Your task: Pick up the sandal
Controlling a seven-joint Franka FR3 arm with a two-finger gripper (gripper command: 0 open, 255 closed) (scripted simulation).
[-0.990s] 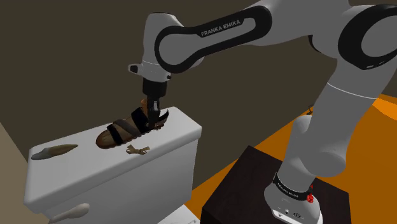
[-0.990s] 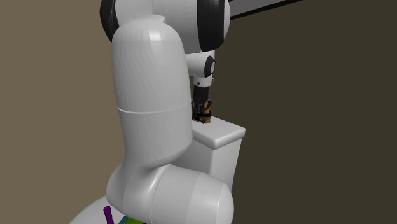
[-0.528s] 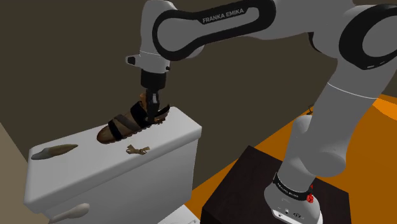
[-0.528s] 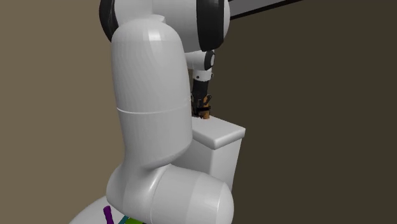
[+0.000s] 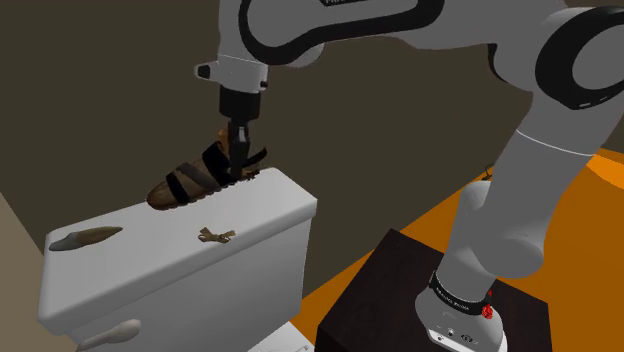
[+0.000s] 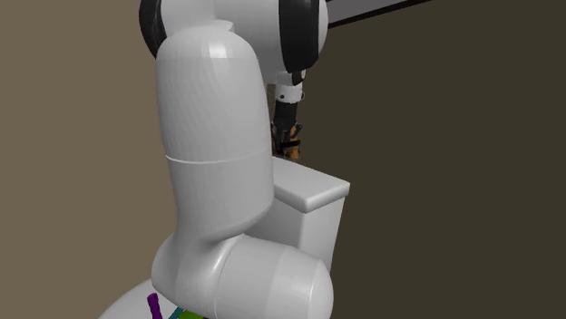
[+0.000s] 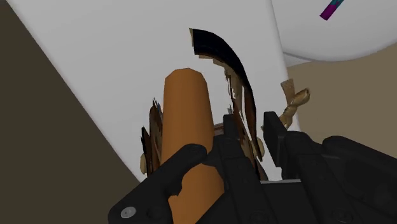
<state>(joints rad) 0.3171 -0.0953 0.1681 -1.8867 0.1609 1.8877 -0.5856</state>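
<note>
A brown sandal [image 5: 195, 178] with black straps hangs tilted just above the white toilet tank lid [image 5: 270, 215], heel end up. My black gripper [image 5: 236, 160] is shut on its heel end from above. In the wrist view the sandal's orange-brown rounded post and a black strap [image 7: 219, 54] run away from the fingers [image 7: 184, 162], which clasp it. In the second exterior view the gripper [image 6: 288, 136] with a bit of the sandal shows above the tank lid [image 6: 313, 188], mostly hidden behind the arm.
On the lid lie a small tan bow-shaped piece [image 5: 215, 236] and a grey-brown oblong thing [image 5: 88, 238] near the shoulder view's left end. The dark stand [image 5: 400, 290] sits on an orange floor [image 5: 590, 260]. A dark wall rises behind the tank.
The gripper has risen with the sandal, which has come off the lid and now hangs a little above it, toe end drifted toward the shoulder view's left.
</note>
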